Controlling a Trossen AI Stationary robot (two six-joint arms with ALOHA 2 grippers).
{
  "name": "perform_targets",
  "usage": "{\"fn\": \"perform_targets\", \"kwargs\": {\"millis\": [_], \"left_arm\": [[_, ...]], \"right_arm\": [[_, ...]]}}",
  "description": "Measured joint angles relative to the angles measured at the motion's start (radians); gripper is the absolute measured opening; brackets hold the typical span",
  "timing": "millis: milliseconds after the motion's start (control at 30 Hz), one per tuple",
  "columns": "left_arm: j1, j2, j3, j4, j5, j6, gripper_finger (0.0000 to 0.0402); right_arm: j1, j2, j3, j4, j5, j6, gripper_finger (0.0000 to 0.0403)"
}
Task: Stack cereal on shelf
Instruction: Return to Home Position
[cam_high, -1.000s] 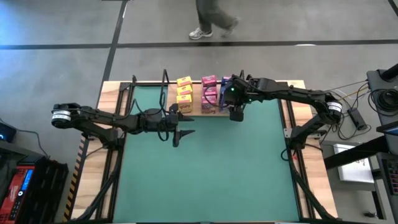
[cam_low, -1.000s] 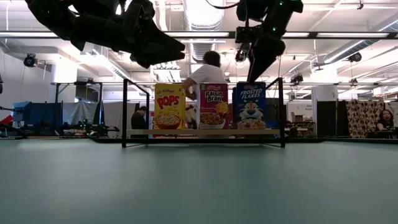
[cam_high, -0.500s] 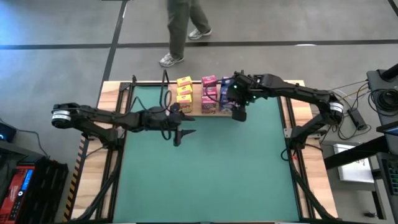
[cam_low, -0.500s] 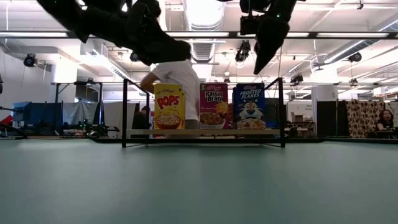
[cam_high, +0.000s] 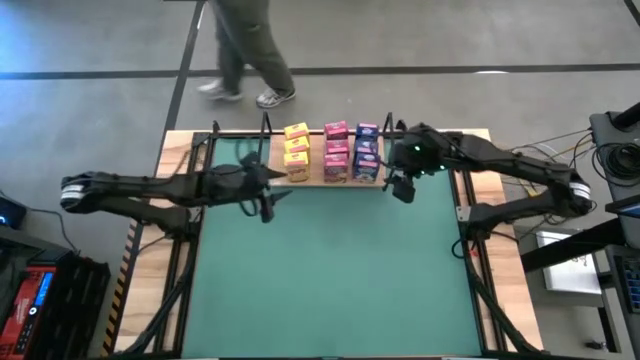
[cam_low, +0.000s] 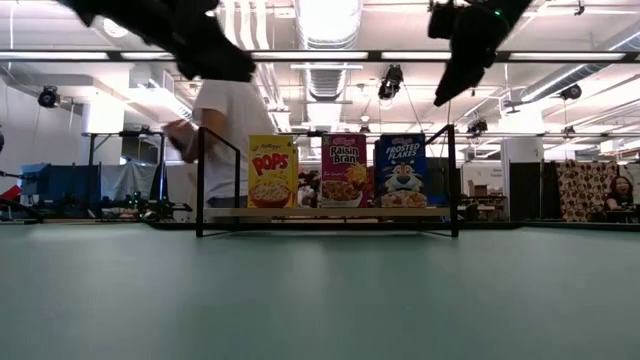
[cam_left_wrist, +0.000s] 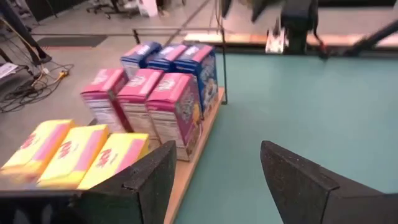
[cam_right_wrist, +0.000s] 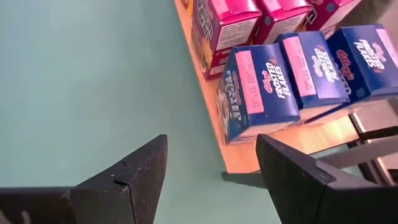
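The wooden shelf (cam_high: 330, 180) stands at the table's far edge with black wire uprights. On it stand three rows of cereal boxes: yellow (cam_high: 296, 150), pink (cam_high: 336, 150) and blue (cam_high: 367, 150). In the low view the front boxes stand upright on their bottoms: yellow (cam_low: 273, 172), pink (cam_low: 344, 170), blue (cam_low: 401, 170). My left gripper (cam_high: 266, 205) is open and empty, left of and nearer than the yellow row. My right gripper (cam_high: 403, 186) is open and empty, just right of the blue row (cam_right_wrist: 298, 74).
A person (cam_high: 245, 50) walks on the floor beyond the table's far edge. The green tabletop (cam_high: 330, 280) lies nearer than the shelf. Both arms hang high above the table in the low view, the left (cam_low: 190, 40) and the right (cam_low: 470, 50).
My right gripper has drawn away from the blue boxes toward the table's right edge and risen. My left gripper has moved toward the table's left edge and risen. The boxes have kept still. The person has walked leftward behind the table.
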Motion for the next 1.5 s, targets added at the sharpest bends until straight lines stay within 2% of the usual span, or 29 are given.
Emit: {"fn": "perform_targets", "kwargs": {"millis": [133, 267, 400, 700, 833, 967, 1133, 1333, 1500], "left_arm": [[0.0, -0.171, -0.093, -0.003, -0.001, -0.036, 0.0217], [0.0, -0.341, -0.18, 0.001, -0.002, -0.073, 0.0217], [0.0, -0.49, -0.274, 0.022, -0.003, -0.083, 0.0217], [0.0, -0.74, -0.531, 0.178, -0.003, -0.129, 0.0217], [0.0, -0.815, -0.636, 0.259, -0.003, -0.144, 0.0217], [0.0, -0.871, -0.699, 0.263, -0.003, -0.163, 0.0217], [0.0, -0.894, -0.698, 0.196, -0.029, -0.185, 0.0217], [0.0, -0.893, -0.698, 0.194, -0.049, -0.168, 0.0217], [0.0, -0.891, -0.698, 0.189, -0.049, -0.174, 0.0217]], "right_arm": [[0.0, -0.108, -0.135, 0.099, -0.01, 0.049, 0.0235], [0.0, -0.207, -0.25, 0.185, -0.053, 0.107, 0.0235], [0.005, -0.305, -0.39, 0.344, -0.11, 0.184, 0.0235], [0.034, -0.441, -0.678, 0.644, -0.133, 0.291, 0.0235], [0.038, -0.467, -0.773, 0.76, -0.133, 0.335, 0.0235], [0.04, -0.475, -0.871, 0.9, -0.144, 0.379, 0.0235], [0.04, -0.474, -0.986, 1.078, -0.151, 0.427, 0.0235], [0.04, -0.474, -1.097, 1.236, -0.15, 0.448, 0.0235], [0.04, -0.471, -1.099, 1.246, -0.15, 0.447, 0.0235]]}}
